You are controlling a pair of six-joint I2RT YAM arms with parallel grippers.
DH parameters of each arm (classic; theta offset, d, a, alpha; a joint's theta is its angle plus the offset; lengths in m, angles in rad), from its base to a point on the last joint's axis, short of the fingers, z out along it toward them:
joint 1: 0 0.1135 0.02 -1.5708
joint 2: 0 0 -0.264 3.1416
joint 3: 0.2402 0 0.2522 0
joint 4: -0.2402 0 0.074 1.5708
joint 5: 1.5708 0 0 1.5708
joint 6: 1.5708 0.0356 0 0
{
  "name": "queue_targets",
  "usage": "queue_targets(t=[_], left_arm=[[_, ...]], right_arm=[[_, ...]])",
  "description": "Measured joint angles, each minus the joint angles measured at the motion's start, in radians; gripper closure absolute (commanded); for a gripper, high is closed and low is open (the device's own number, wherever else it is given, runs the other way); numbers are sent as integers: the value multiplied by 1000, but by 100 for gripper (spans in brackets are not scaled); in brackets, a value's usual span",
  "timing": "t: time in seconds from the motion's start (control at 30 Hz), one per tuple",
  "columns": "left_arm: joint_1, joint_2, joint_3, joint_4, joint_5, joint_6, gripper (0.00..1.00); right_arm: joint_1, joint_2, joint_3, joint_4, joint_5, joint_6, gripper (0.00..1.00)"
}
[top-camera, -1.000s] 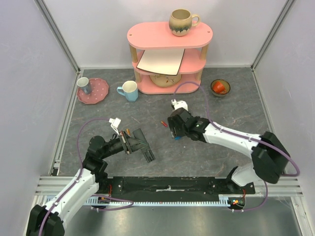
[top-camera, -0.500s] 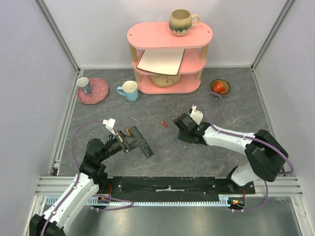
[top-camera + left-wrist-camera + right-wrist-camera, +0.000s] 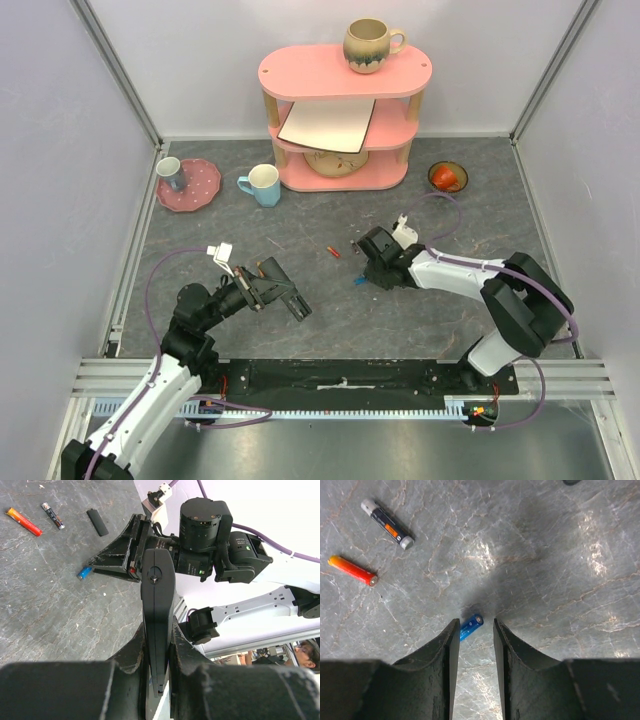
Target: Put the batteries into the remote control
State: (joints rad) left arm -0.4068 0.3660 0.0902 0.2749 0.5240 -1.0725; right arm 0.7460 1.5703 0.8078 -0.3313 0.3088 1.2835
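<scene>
My left gripper [image 3: 262, 287] is shut on the remote control [image 3: 286, 295], a slim black bar held off the table. In the left wrist view the remote [image 3: 157, 605] stands edge-on between my fingers. My right gripper [image 3: 362, 279] is open and low over a blue battery [image 3: 357, 282]. In the right wrist view the blue battery [image 3: 471, 626] lies on the table at the tip of the left finger, just ahead of the gap of the gripper [image 3: 476, 626]. An orange-red battery [image 3: 352, 570] and a dark battery [image 3: 387, 524] lie farther left.
A small flat black piece [image 3: 97, 522] lies near the loose batteries. A pink shelf [image 3: 340, 110] with a mug [image 3: 370, 45] stands at the back. A light blue mug [image 3: 263, 185], a pink plate [image 3: 200, 190] and a small bowl [image 3: 447, 177] stand to either side of it.
My right gripper has turned and come down over the blue battery. My left arm has drawn back a little with the remote still in it.
</scene>
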Motion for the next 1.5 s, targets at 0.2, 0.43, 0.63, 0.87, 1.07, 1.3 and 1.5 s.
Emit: queue_targets(t=[0.2, 0.43, 0.63, 0.87, 1.07, 1.3, 1.5], left_arm=[[0, 0, 0, 0, -3, 0, 98], [0, 5, 0, 0, -11, 0, 98], [0, 13, 0, 0, -18, 0, 98], [0, 14, 0, 0, -20, 0, 98], [0, 14, 0, 0, -22, 0, 98], [0, 14, -2, 0, -24, -1, 98], [0, 15, -10, 0, -24, -1, 98]], right_arm=[[-20, 20, 10, 23, -12, 3, 63], [-24, 37, 20, 46, -32, -1, 59], [-24, 35, 19, 56, -45, -2, 57], [-23, 33, 17, 53, -50, -3, 57], [-9, 33, 22, 32, -46, -12, 61], [3, 41, 35, 3, -38, -27, 67], [5, 53, 46, -8, -31, -52, 78]])
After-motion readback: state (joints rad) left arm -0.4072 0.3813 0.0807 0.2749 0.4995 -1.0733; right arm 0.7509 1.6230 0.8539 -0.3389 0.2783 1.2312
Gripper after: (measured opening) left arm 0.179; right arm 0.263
